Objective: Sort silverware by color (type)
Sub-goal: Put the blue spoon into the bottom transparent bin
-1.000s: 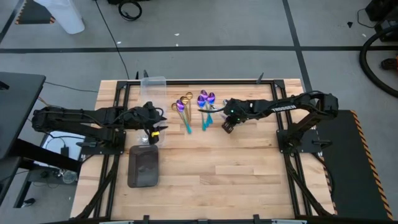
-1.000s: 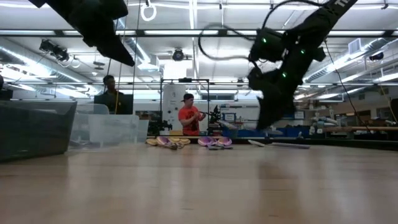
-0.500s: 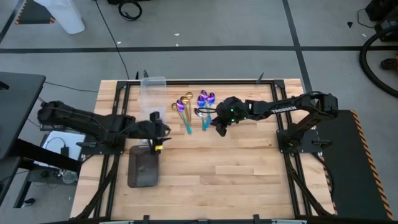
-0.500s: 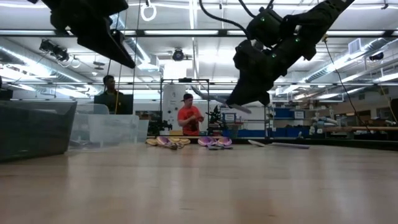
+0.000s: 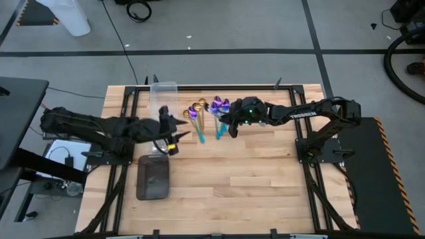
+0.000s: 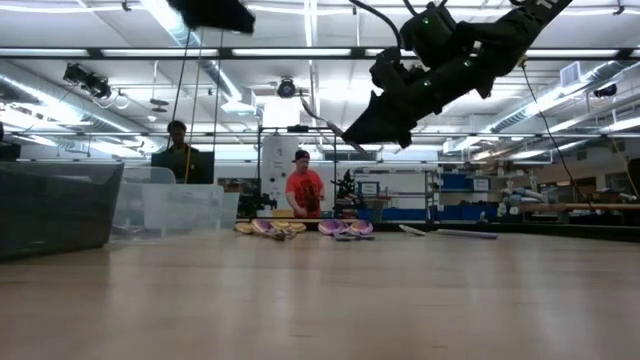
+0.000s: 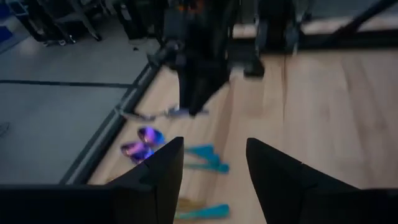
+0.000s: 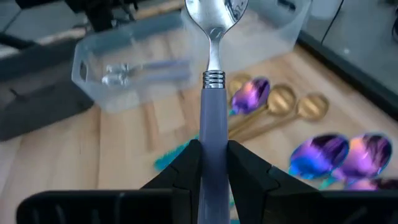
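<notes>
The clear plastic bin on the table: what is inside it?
Inside the clear plastic bin, at least one shiny silver spoon shows through the wall. The view is blurred there, so I cannot count them or tell what lies beneath.

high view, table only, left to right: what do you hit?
Dark grey tray → left gripper, open → gold spoons → purple-teal spoons → right gripper, holding a silver spoon.

Silver spoon's (image 8: 214, 74) bowl tip cut off; clear bin's (image 8: 155, 59) contents blurred beyond telling.
</notes>
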`<control>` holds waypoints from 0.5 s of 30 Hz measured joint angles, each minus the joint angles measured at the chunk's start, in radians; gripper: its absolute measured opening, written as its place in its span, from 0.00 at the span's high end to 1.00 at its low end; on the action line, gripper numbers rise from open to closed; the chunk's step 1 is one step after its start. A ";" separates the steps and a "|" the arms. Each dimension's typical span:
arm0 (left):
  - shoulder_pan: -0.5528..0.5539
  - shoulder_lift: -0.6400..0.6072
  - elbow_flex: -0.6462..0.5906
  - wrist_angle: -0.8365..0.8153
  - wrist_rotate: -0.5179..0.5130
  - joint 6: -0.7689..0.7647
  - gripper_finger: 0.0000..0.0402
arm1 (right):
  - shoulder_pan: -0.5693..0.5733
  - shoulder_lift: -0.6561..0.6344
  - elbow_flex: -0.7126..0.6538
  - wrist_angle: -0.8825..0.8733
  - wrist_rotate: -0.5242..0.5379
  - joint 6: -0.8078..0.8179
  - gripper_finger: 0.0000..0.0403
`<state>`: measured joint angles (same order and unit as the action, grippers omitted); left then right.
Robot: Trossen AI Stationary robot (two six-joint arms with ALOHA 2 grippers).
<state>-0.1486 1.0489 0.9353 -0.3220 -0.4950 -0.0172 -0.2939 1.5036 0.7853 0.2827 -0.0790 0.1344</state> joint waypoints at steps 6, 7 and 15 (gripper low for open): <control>-0.001 -0.003 0.224 -0.192 0.002 0.046 0.54 | -0.072 0.000 0.000 0.038 -0.082 -0.086 0.81; -0.004 -0.003 0.250 -0.238 0.002 0.056 0.54 | -0.087 0.000 0.000 0.056 -0.095 -0.088 0.81; 0.002 -0.026 0.262 -0.372 0.002 0.020 0.54 | -0.099 -0.001 0.000 0.208 -0.107 -0.046 0.81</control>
<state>-0.1466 1.0233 1.1976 -0.6944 -0.4931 0.0026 -0.3925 1.5028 0.7856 0.4903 -0.1858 0.0883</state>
